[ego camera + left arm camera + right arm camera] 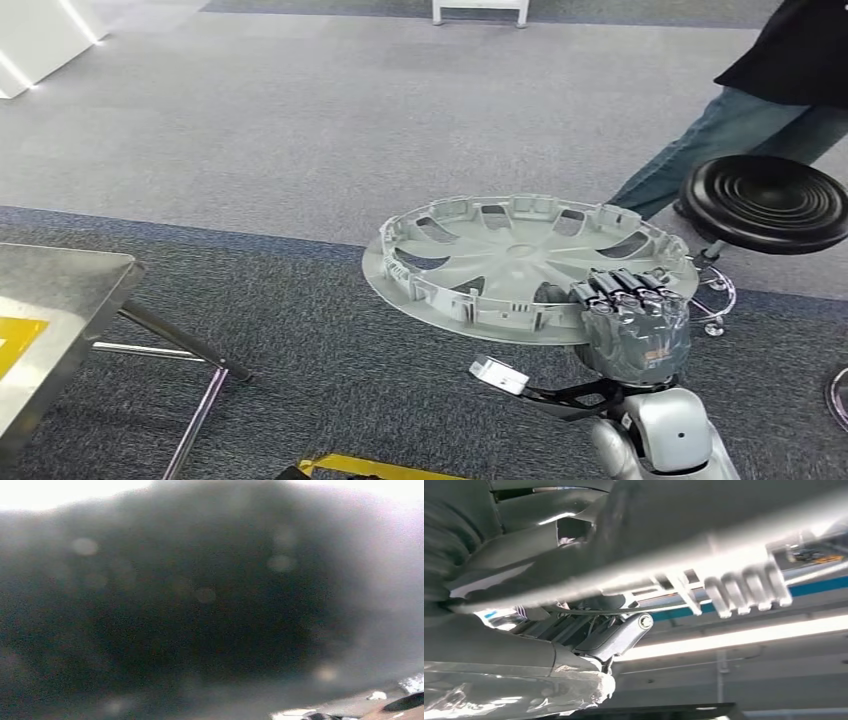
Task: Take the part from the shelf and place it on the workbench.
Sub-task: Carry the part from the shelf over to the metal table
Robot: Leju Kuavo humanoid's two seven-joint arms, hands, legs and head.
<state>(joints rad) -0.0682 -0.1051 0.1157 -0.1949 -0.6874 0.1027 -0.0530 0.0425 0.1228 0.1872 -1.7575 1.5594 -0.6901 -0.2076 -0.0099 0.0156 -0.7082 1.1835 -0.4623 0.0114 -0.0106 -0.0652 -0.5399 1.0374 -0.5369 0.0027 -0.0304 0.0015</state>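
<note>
Workshop: grey carpet floor (300, 120), metal workbench (50, 320), black stool (765, 200).

The hubcap (520, 262) is pale silver-grey all over, with spokes fanning from its centre and dark cut-outs between them; in the right wrist view its underside (704, 535) is the same grey, with whitish ribbed clips. The right hand (634, 320) gripping the hubcap's rim has dark, almost black fingers (622, 284) and a grey body wrapped in glossy clear film, above a shiny silver forearm. Beside the hubcap, the stool (766, 202) has a black seat with concentric ridges. The carpet (300, 330) under the hubcap is dark speckled grey, lighter grey beyond. The surface (50, 310) is brushed steel with a yellow patch. The person (740, 120) wears blue jeans and a black top
</note>
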